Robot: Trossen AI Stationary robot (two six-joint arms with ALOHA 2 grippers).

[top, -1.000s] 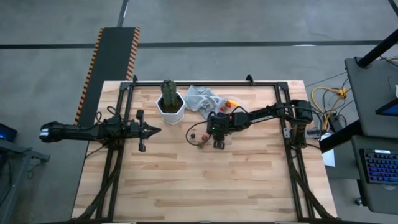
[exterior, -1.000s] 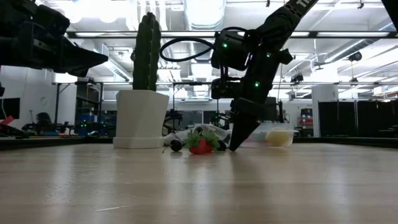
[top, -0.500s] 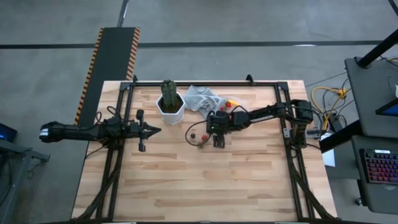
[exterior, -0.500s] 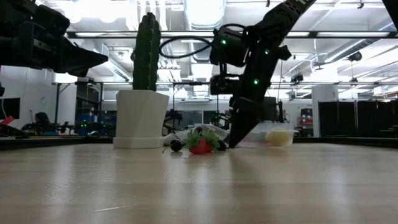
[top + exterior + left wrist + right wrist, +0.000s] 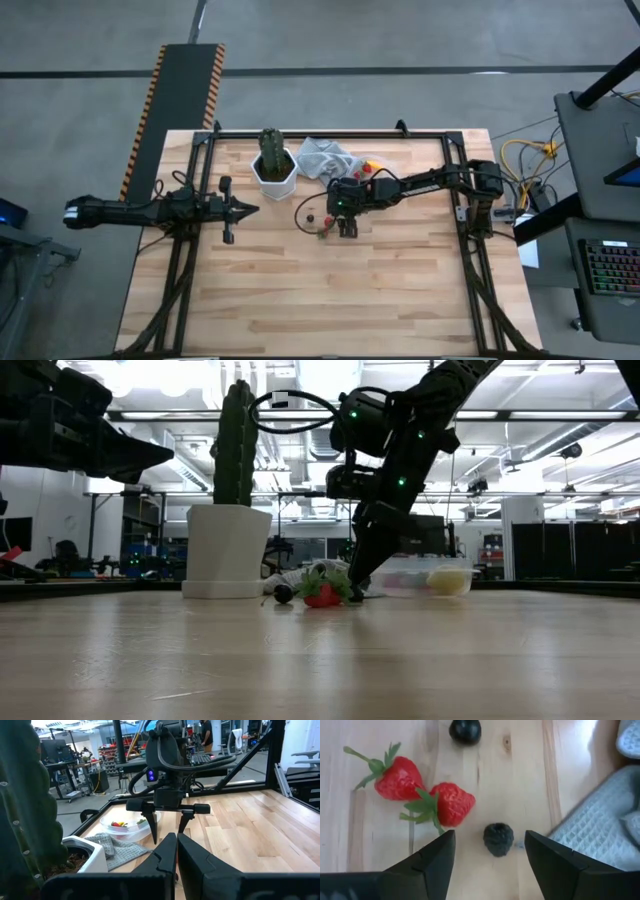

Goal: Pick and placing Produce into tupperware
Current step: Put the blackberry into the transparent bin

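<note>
**Right gripper spread over the blackberry; risk of a missed or double pick**

Since the earlier frame the right gripper (image 5: pixel 343 226) has shifted slightly left, still over the loose produce, and its jaws have widened. It holds nothing. The blackberry (image 5: pixel 498 838) lies on the bare wood between the fingers (image 5: pixel 436 859), near the grey cloth (image 5: pixel 610 830). Two strawberries (image 5: pixel 451 803) sit just beside the near finger; a dark round berry (image 5: pixel 465 730) lies farther off. Some pieces are already in the tupperware.

Risks, as judged: descending off-centre could roll the blackberry away; a finger could catch the nearest strawberry's leaves or snag the cloth. The left gripper (image 5: pixel 243 209) waits shut, well apart.
</note>
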